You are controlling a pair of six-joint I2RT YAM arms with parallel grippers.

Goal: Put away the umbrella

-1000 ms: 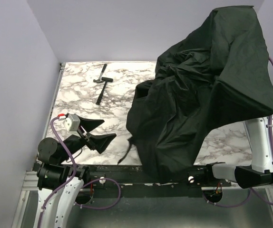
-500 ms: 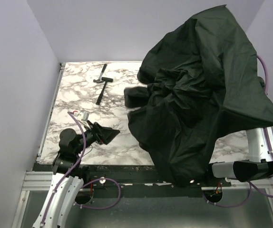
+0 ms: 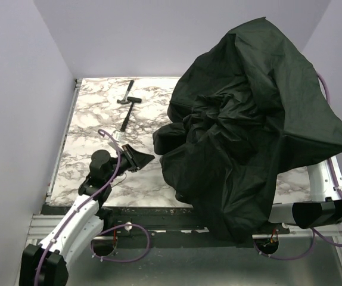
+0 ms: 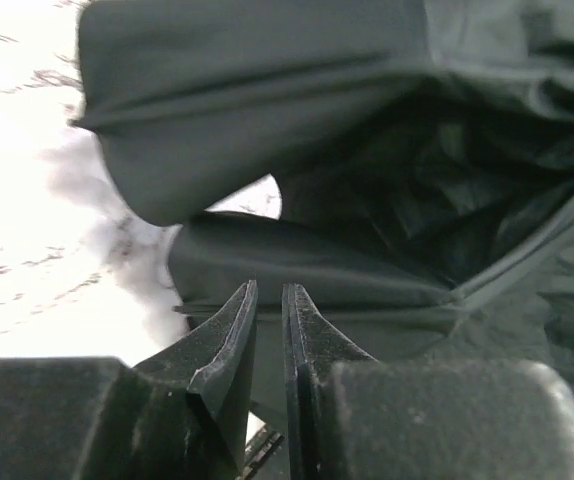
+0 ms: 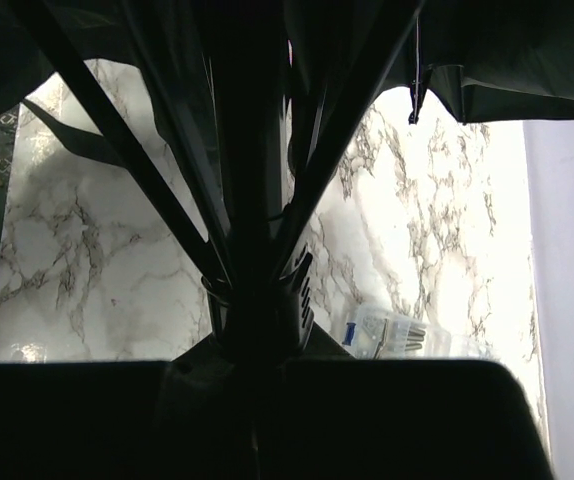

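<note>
Top external: umbrella (image 3: 260, 113) open and crumpled, held up over the right half of the table (image 3: 93, 119), its black cloth sagging to the near edge. Right arm (image 3: 321, 179) runs up under it (hand hidden from here). Left gripper (image 3: 147, 157) lies low over the marble, pointing at the cloth's left edge, just beside it and not touching. Hammer (image 3: 127, 102) is at the far left, well apart.

Left wrist: fingers (image 4: 229, 330) drawn almost together, a thin slit between them, nothing in it. A fold of cloth hangs just ahead.

Right wrist: right gripper (image 5: 257, 335) clamped on the umbrella's stem, shaft (image 5: 252, 150) and ribs fanning up from it. A small clear box (image 5: 392, 335) sits on the marble beyond.

Judgement: the step is gathering the canopy. The left fingers would need to spread before meeting the fold, take one layer near a rib tip, and draw inward while the right keeps the shaft steady; loose cloth may slip.
</note>
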